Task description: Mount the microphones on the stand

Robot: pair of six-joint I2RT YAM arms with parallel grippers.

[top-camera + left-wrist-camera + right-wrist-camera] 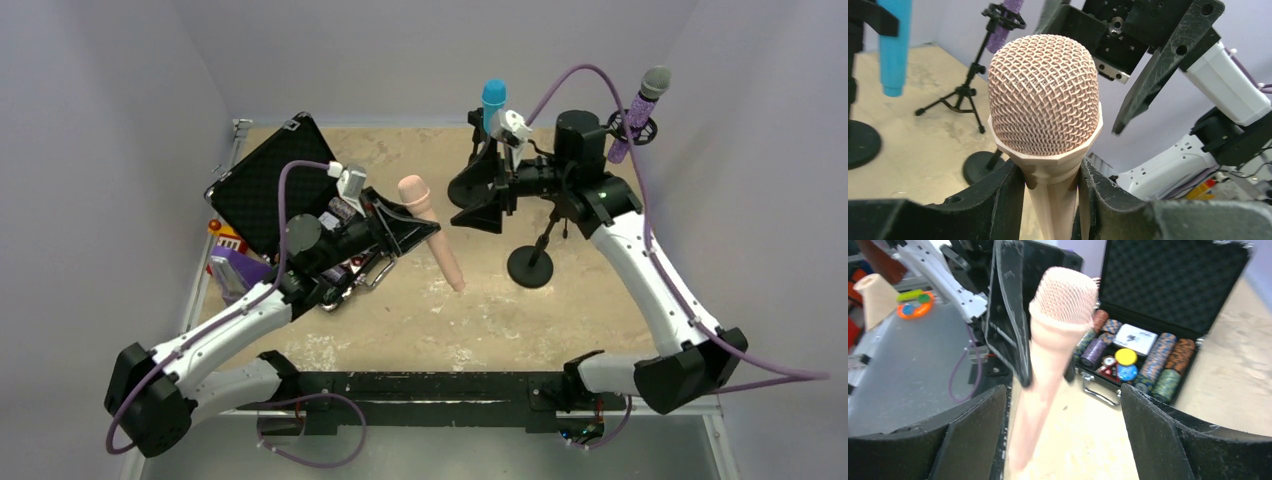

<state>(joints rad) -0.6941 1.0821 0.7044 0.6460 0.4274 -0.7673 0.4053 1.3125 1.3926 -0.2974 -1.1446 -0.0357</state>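
My left gripper point(424, 226) is shut on the peach-pink microphone point(446, 257) just below its mesh head and holds it tilted above the table. In the left wrist view the head point(1044, 95) fills the middle, gripped at the neck by my left gripper point(1052, 187). My right gripper point(482, 196) is open and empty, facing the pink microphone point(1060, 325) from the right; its jaws point(1063, 437) stand wide apart. The blue microphone point(493, 99) stands upright in a stand clip at the back. The purple microphone point(640, 108) sits in the clip of a tripod stand point(968, 92).
A black stand with a round base point(530, 266) stands right of centre, with no microphone seen on it. An open black case of poker chips point(1148, 355) lies at the back left point(262, 185). Small coloured items lie by the table's left edge point(225, 250).
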